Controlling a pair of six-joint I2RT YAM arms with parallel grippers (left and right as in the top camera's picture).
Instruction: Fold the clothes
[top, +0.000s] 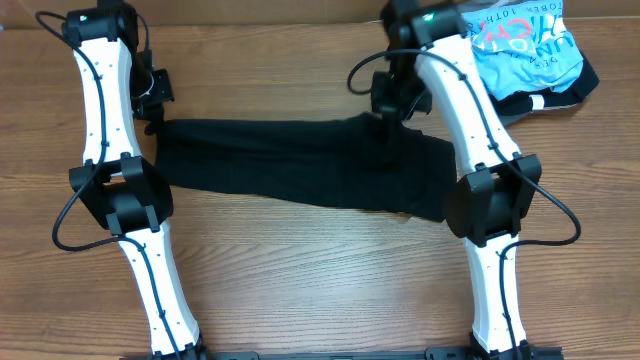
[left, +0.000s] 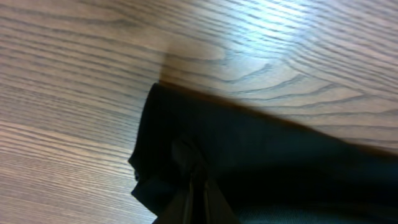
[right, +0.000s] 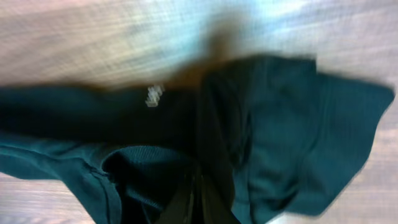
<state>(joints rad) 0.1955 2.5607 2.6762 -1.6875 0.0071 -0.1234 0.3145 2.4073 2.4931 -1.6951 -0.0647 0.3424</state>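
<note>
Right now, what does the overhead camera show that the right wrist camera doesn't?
Only overhead: the left arm and right arm, the blue shirt at the table's far right, and the whole garment stretched between the left gripper and right gripper. Only right wrist: a small white logo on the fabric, and its bunched folds up close. Both: the black garment and the wooden table.

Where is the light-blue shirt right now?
In the overhead view, the light-blue shirt lies at the table's far right corner, beside the right arm, beyond the black garment.
</note>
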